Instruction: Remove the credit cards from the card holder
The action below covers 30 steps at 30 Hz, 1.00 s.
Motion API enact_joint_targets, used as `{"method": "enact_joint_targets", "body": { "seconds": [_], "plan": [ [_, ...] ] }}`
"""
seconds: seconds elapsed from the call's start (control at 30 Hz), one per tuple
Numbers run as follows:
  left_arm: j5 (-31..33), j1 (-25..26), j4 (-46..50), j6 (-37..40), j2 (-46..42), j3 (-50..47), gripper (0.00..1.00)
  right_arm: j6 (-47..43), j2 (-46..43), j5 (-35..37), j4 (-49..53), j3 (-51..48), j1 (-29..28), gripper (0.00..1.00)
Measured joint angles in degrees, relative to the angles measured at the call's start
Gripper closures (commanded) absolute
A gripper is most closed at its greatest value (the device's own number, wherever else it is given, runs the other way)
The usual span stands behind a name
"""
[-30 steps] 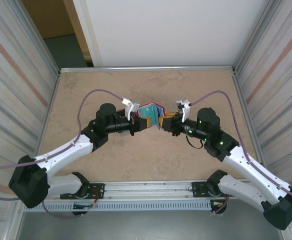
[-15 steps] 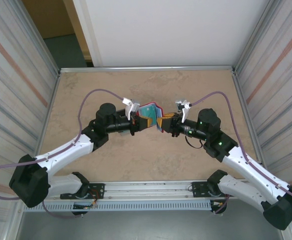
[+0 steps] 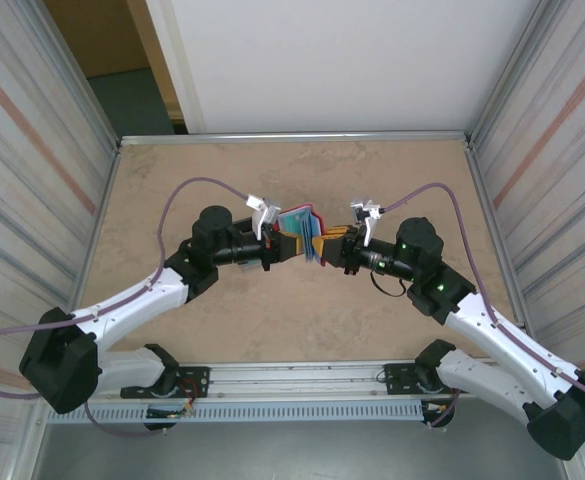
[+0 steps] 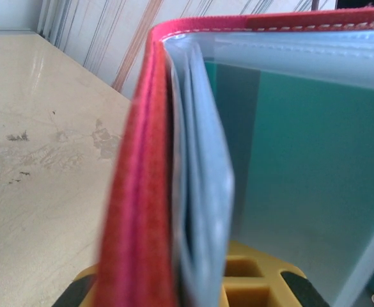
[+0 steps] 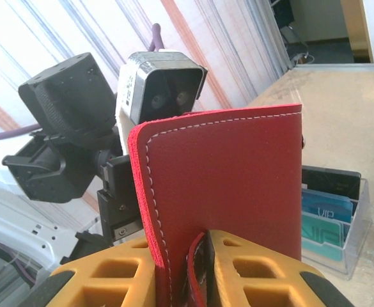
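The card holder hangs open above the table, and we see a teal card inside one clear sleeve, so we judge the emptying unfinished. Left of the card holder, the left gripper is clenched on its cover and sleeves; right of it, the right gripper is part open around the red cover. Just beyond the card holder a clear box holds a few cards, whose origin we cannot tell

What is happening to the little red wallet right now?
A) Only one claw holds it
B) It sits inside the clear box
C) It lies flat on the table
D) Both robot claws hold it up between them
A: the card holder stands open, one side pinched by the left gripper, the other is between the right gripper's part-open fingers.
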State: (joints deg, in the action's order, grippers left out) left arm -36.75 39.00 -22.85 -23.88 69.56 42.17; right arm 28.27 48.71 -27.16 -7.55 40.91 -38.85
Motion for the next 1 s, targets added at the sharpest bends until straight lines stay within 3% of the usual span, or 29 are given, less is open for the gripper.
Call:
{"method": "enact_joint_targets", "body": {
  "seconds": [0.3, 0.37, 0.57, 1.0],
  "plan": [
    [-0.31, 0.0, -0.09, -0.28, 0.0, 0.02, 0.97, 0.28, 0.57, 0.26, -0.15, 0.0, 0.0, 0.95],
    [-0.31, 0.0, 0.0, -0.42, 0.0, 0.02, 0.87, 0.46, 0.55, 0.52, -0.11, 0.0, 0.0, 1.0],
    [-0.13, -0.04, 0.42, -0.96, -0.02, 0.02, 0.51, 0.46, -0.11, 3.69, 1.01, 0.0, -0.02, 1.0],
    [-2.69, -0.02, 0.24, -2.91, -0.02, 0.02, 0.06, 0.48, -2.32, 9.18, 3.3, -0.04, -0.02, 1.0]
  ]
}}
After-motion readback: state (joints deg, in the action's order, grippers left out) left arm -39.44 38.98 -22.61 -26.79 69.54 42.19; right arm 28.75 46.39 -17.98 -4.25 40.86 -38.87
